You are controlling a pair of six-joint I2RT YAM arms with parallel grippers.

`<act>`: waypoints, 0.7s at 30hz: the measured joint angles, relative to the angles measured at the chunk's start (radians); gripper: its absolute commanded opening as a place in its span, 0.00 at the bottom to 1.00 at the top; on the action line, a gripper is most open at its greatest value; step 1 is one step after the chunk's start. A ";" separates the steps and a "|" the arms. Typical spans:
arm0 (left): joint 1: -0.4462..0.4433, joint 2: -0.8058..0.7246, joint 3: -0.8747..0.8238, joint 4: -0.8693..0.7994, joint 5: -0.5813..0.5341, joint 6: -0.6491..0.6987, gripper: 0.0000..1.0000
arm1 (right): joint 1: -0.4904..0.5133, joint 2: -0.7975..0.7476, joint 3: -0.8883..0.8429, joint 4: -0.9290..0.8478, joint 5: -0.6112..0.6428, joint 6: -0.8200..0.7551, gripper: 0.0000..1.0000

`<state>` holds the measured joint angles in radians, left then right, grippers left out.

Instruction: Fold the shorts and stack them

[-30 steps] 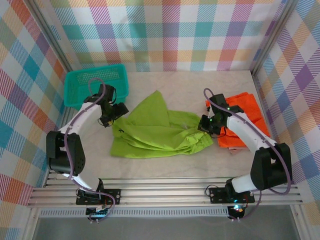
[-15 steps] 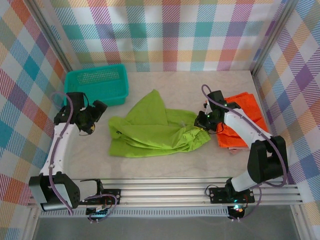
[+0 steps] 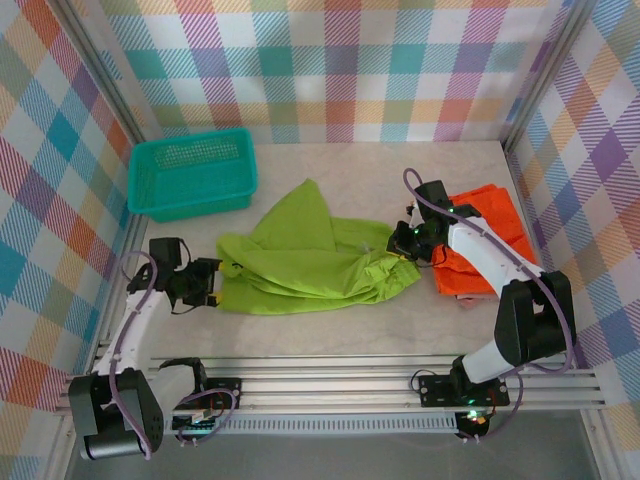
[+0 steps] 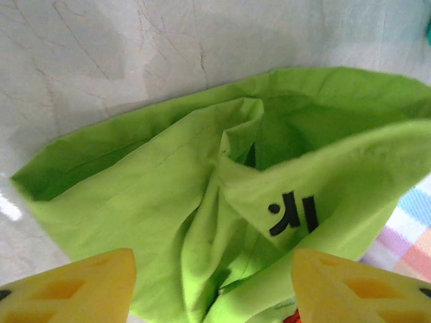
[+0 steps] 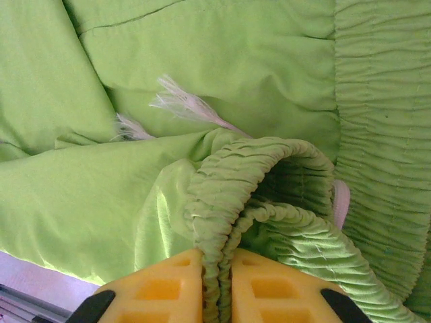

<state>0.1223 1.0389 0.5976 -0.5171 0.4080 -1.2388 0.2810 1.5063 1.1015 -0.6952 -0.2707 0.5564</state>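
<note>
From above, crumpled lime green cloth shorts (image 3: 310, 262) lie mid-frame, folded bright orange shorts (image 3: 490, 240) at right, and a teal plastic mesh basket (image 3: 192, 175) at upper left.

Left wrist: the left gripper (image 4: 212, 289) has its jaws apart, green cloth lying between them.

Right wrist: the right gripper (image 5: 217, 276) pinches the gathered waistband (image 5: 269, 175).

We made out one print: a small black mark (image 4: 293, 214) of a few short strokes on a fold of the lime green shorts (image 4: 168, 195). We could not read it as letters, a number or a brand.
</note>
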 measured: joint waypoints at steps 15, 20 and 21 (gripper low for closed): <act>0.000 0.201 -0.022 0.217 0.055 -0.032 0.44 | 0.000 -0.005 0.000 -0.001 0.000 0.005 0.17; 0.000 0.233 -0.022 0.248 0.055 -0.032 0.44 | 0.000 -0.005 0.000 -0.001 0.000 0.005 0.17; 0.000 0.234 -0.022 0.257 0.055 -0.032 0.44 | 0.000 -0.005 0.000 -0.001 0.000 0.005 0.17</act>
<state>0.1219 1.2728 0.5758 -0.2604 0.4629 -1.2705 0.2810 1.5009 1.1015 -0.6960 -0.2710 0.5617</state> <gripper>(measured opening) 0.443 0.169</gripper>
